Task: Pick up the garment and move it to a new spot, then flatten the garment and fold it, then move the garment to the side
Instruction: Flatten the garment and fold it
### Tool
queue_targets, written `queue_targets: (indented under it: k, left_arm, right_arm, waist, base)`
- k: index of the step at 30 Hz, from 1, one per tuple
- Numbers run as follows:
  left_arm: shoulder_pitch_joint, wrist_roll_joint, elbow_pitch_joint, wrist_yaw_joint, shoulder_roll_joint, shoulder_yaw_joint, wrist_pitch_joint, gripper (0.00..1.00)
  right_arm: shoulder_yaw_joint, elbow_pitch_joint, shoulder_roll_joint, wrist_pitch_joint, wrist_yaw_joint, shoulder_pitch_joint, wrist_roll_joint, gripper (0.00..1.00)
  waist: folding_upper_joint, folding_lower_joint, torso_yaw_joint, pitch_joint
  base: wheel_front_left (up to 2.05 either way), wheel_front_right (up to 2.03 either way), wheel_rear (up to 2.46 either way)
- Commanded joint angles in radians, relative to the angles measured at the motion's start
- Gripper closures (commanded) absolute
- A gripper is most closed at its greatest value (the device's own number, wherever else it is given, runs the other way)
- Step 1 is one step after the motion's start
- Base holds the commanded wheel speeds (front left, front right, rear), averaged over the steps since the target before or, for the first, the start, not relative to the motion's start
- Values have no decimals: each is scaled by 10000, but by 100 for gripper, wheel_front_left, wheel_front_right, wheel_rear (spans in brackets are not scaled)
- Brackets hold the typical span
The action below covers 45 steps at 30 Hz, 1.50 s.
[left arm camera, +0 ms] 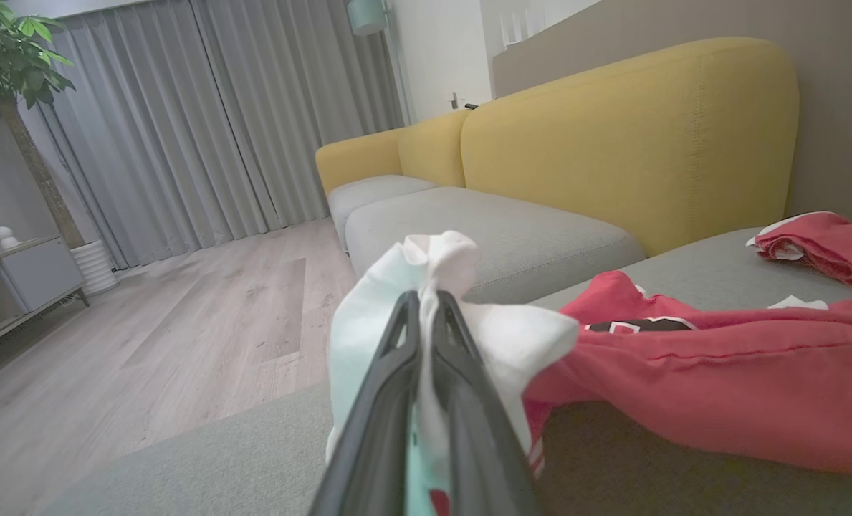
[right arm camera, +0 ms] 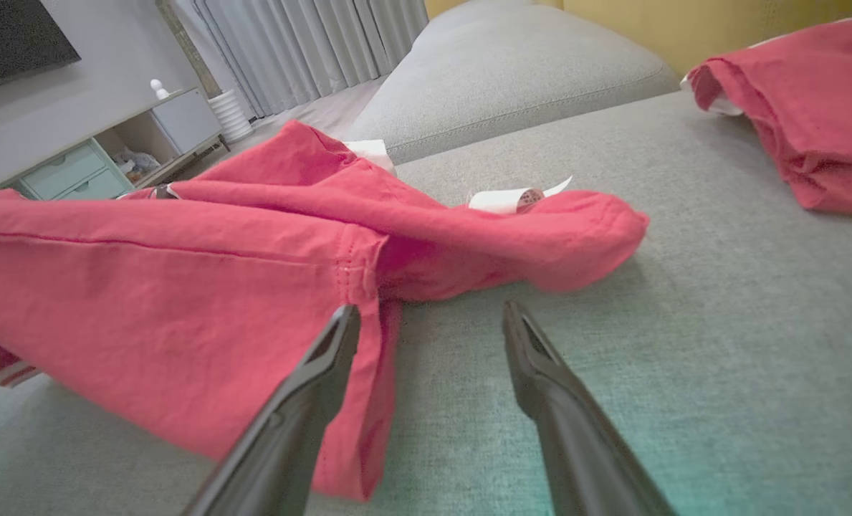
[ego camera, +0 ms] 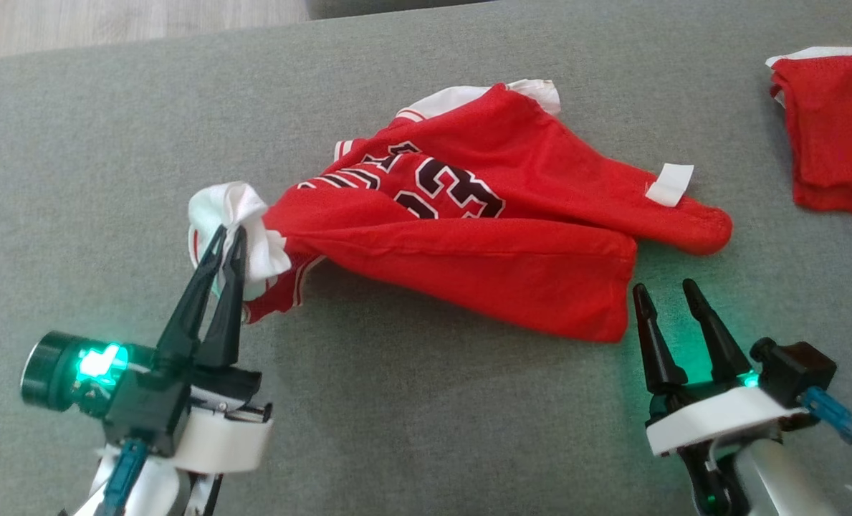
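The garment (ego camera: 483, 236) is a red jersey with black numbers and white trim, lying crumpled on the grey sofa seat (ego camera: 411, 416). My left gripper (ego camera: 229, 234) is shut on its white sleeve edge (left arm camera: 426, 287) at the left end, lifting that bit of cloth. The red body (left arm camera: 719, 387) trails to the right of those fingers. My right gripper (ego camera: 666, 288) stands open just right of the jersey's lower right corner (right arm camera: 354, 287), its left finger close beside the hem, nothing between the fingers.
A second red garment (ego camera: 834, 136) lies folded at the far right of the seat. Yellow sofa backs (left arm camera: 626, 136) and another grey cushion (left arm camera: 497, 236) stand beyond. Wooden floor (left arm camera: 146, 337) lies past the seat's far edge.
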Motion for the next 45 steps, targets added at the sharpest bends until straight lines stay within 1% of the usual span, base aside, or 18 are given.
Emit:
queue_targets:
  k: [1, 6, 13, 14, 15, 16, 17, 18, 20, 23, 25, 28, 32, 35, 38, 39, 42, 45]
  left_arm:
    - [-278, -31, -250, 51, 333, 536, -86, 100]
    - [-272, -110, -90, 1, 314, 506, -153, 100]
    - [-405, -118, 12, -78, 241, 390, -189, 100]
    - [-431, -112, 24, -87, 230, 371, -190, 100]
    - [-457, -107, 35, -97, 217, 350, -191, 100]
    - [-482, -104, 47, -106, 201, 330, -192, 100]
    - [-507, -107, 72, -119, 189, 317, -203, 100]
    - [-532, -118, 104, -137, 180, 312, -226, 100]
    - [-575, -148, 166, -166, 163, 317, -287, 100]
    - [-704, -312, 44, -253, 125, 442, -514, 100]
    - [-866, -597, -241, -431, 140, 630, -619, 100]
    - [-1300, -1357, -831, -960, 246, 1067, -678, 100]
    - [-2667, -2093, -1387, -1969, 738, 1507, -189, 100]
    - [-4436, -2617, -1322, -2841, 897, 1689, 411, 100]
    - [-6742, -2883, -502, -3743, 788, 1656, 963, 100]
    - [-6742, -2883, -502, -3743, 788, 1656, 963, 100]
    - [-9413, -2662, 1007, -4434, 377, 1526, 1085, 100]
    - [-11950, -2154, 2811, -4727, -263, 1326, 656, 100]
  right_arm:
    - [262, -304, -215, -40, 67, -115, 144, 0]
    - [1053, -424, -610, -40, 67, -373, 1049, 0]
    - [1745, -175, -868, -40, 67, -941, 1371, 0]
    - [1853, -133, -893, -40, 67, -1026, 1401, 3]
    - [1936, -83, -905, -40, 67, -1098, 1460, 24]
    - [2065, -15, -931, -40, 67, -1161, 1530, 61]
    - [2179, 39, -965, -40, 67, -1223, 1589, 76]
    - [2230, 70, -993, -40, 67, -1277, 1635, 100]
    - [2247, 25, -1034, -40, 67, -1375, 1658, 100]
    - [1432, -792, -1103, -40, 67, -1440, 1447, 100]
    - [740, -1514, -1186, -40, 67, -1503, 1266, 100]
    - [-248, -2608, -1516, -40, 67, -1810, 822, 100]
    - [-865, -3340, -2465, -40, 67, -2930, 541, 100]
    - [-738, -3156, -3367, 209, 67, -4409, 613, 100]
    - [-346, -2614, -4118, 836, 67, -6514, 1008, 100]
    - [-346, -2614, -4118, 836, 67, -6514, 1008, 100]
    - [187, -1768, -4564, 1245, 67, -8878, 1266, 100]
    - [769, -744, -4732, 1304, 67, -11107, 1264, 100]
  waist:
    - [0, 0, 8, 6]
    - [0, 0, 63, 30]
    - [0, 0, 170, 110]
    - [0, 0, 187, 128]
    - [0, 0, 206, 144]
    - [0, 0, 224, 158]
    - [0, 0, 239, 172]
    - [0, 0, 250, 186]
    - [0, 0, 269, 207]
    - [0, 0, 263, 249]
    - [0, 0, 218, 303]
    - [0, 0, 112, 413]
    - [0, 0, -31, 711]
    - [0, 0, -119, 1169]
    - [0, 0, -139, 1871]
    - [0, 0, -139, 1871]
    - [0, 0, -139, 2662]
    - [0, 0, -164, 3317]
  base:
    - [0, 0, 0]
    - [0, 0, 0]
    - [0, 0, 0]
    - [0, 0, 0]
    - [0, 0, 0]
    - [0, 0, 0]
    - [0, 0, 0]
    - [0, 0, 0]
    - [0, 0, 0]
    - [0, 0, 0]
    - [0, 0, 0]
    - [0, 0, 0]
    - [0, 0, 0]
    - [0, 0, 0]
    - [0, 0, 0]
    - [0, 0, 0]
    - [0, 0, 0]
    - [0, 0, 0]
